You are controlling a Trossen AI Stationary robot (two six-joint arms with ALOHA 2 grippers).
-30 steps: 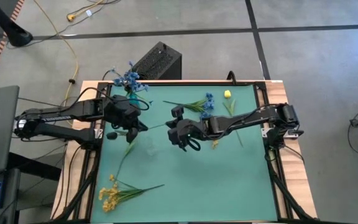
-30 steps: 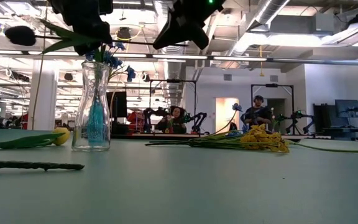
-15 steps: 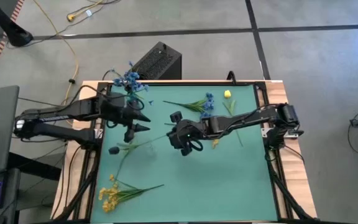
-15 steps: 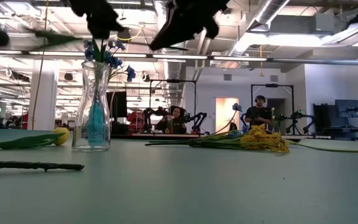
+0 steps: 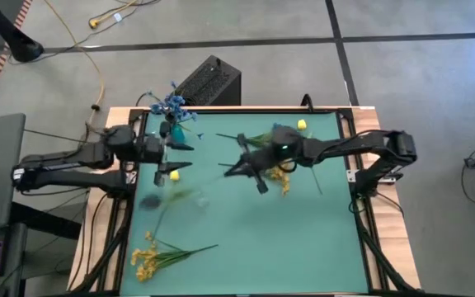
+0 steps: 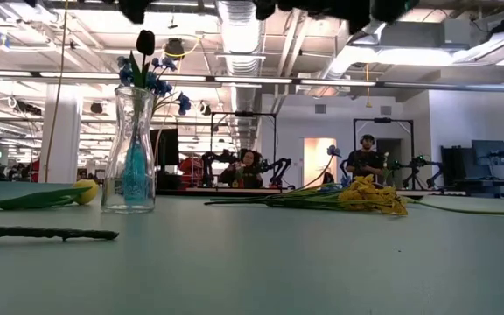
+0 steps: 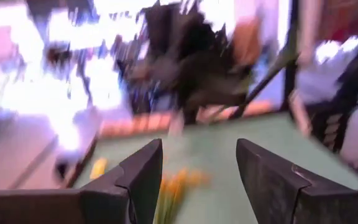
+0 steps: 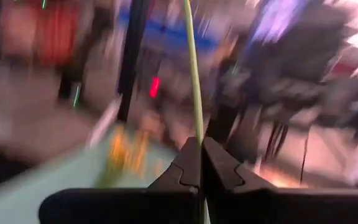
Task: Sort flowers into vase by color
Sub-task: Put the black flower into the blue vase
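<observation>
A clear glass vase (image 6: 129, 157) stands on the green mat and holds blue flowers (image 5: 171, 106). Just in front of it in the high view, my left gripper (image 5: 174, 159) hangs open with nothing between its fingers (image 7: 197, 180). One dark tulip bud (image 6: 145, 42) shows above the vase mouth. My right gripper (image 5: 239, 167) is raised over the mat's middle, shut on a thin green stem (image 8: 194, 93). More flowers lie flat on the mat: a yellow spray (image 5: 148, 257) near the front left, and blue blossoms (image 5: 275, 134), a yellow bud (image 5: 301, 124) and yellow blossoms (image 5: 284, 178) at the far right. My right gripper pinches the thin green stem (image 8: 197, 132) between its two shut fingertips. The stem runs on past the fingertips, away from the wrist, lifted clear of the mat. Its blossom end lies outside the wrist view.
A black box (image 5: 209, 80) sits just beyond the table's far edge. A loose stem (image 5: 162, 216) lies left of centre. In the low view a dark stalk (image 6: 42, 233) and a yellow bud with a leaf (image 6: 84, 191) lie close to the camera. People sit far behind the table.
My left gripper has opened and let go of the green stem it held by the vase. It has risen. My right gripper, still shut, has risen and turned, carrying its stem up.
</observation>
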